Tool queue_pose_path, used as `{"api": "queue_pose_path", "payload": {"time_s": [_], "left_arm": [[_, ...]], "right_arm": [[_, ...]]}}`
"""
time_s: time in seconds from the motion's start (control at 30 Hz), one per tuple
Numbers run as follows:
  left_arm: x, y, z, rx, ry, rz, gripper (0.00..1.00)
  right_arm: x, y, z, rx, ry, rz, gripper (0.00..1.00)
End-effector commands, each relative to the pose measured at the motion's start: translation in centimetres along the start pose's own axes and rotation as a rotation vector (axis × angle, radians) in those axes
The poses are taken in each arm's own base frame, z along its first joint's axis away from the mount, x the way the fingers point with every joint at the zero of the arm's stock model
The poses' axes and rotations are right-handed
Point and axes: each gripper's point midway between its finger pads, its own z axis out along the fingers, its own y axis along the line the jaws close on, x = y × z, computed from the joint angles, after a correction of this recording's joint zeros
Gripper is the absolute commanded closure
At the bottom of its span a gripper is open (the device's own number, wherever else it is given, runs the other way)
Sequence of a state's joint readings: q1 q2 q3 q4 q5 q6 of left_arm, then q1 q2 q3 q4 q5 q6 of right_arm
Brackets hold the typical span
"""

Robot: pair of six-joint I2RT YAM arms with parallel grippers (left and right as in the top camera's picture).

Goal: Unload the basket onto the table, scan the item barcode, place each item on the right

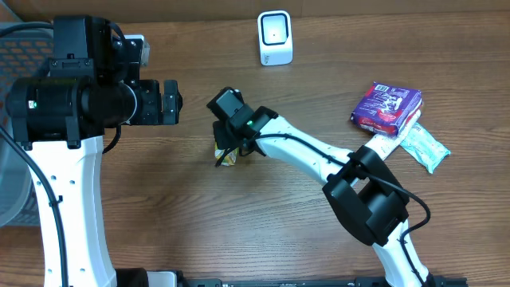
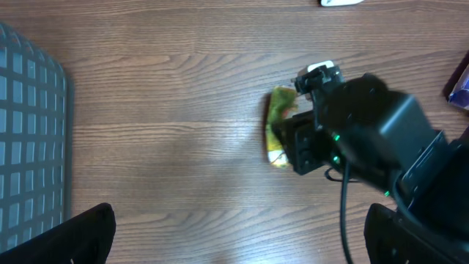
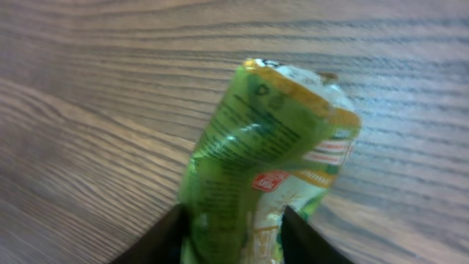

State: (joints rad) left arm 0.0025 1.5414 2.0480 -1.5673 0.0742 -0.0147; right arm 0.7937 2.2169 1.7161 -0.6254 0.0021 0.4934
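Note:
A green and yellow snack pouch point(image 1: 226, 157) lies at the table's middle, and my right gripper point(image 1: 231, 143) reaches down onto it. In the right wrist view the pouch point(image 3: 271, 147) fills the frame, its printed side up and crumpled, with the black fingers point(image 3: 157, 242) at both its sides: my right gripper point(image 3: 233, 236) is closing on it. No barcode shows on the visible side. The white scanner point(image 1: 275, 37) stands at the back centre. To the pouch's left my left gripper point(image 1: 171, 102) hangs open and empty. The left wrist view shows that gripper point(image 2: 238, 235) over bare wood, with the pouch point(image 2: 277, 125) ahead.
A purple packet point(image 1: 387, 107) and a white and green packet point(image 1: 422, 145) lie at the right. A grey mesh basket point(image 2: 29, 147) sits at the far left edge.

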Motion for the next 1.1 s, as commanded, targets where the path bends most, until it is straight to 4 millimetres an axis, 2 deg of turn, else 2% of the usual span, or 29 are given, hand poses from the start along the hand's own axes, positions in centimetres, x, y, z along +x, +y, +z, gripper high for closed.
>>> {"api": "queue_pose_path", "payload": {"time_s": [0.0, 0.33, 0.4, 0.63, 0.7, 0.9, 0.97, 1.07], "left_arm": [[-0.2, 0.2, 0.2, -0.005, 0.001, 0.019, 0.00], [-0.2, 0.2, 0.2, -0.005, 0.001, 0.019, 0.00], [-0.2, 0.2, 0.2, -0.005, 0.001, 0.020, 0.01], [-0.2, 0.2, 0.2, -0.005, 0.001, 0.019, 0.00], [-0.2, 0.2, 0.2, -0.006, 0.001, 0.019, 0.00], [-0.2, 0.2, 0.2, -0.005, 0.001, 0.019, 0.00], [-0.2, 0.2, 0.2, -0.005, 0.001, 0.019, 0.00], [-0.2, 0.2, 0.2, -0.005, 0.001, 0.019, 0.00]], "right_arm": [[-0.8, -1.9, -0.2, -0.039, 0.045, 0.064, 0.68], [0.0, -4.9, -1.9, -0.242, 0.251, 0.207, 0.96], [0.1, -4.7, -2.5, -0.320, 0.283, 0.186, 0.96], [0.6, -0.6, -7.6, -0.791, 0.356, 0.031, 0.96], [1.1, -0.8, -8.5, -0.840, 0.374, 0.014, 0.96], [2.8, -1.9, -8.2, -0.851, 0.409, -0.002, 0.96], [3.0, -1.1, -9.3, -0.958, 0.414, 0.000, 0.96], [2.5, 0.4, -12.1, -1.173, 0.413, 0.032, 0.96]]}}
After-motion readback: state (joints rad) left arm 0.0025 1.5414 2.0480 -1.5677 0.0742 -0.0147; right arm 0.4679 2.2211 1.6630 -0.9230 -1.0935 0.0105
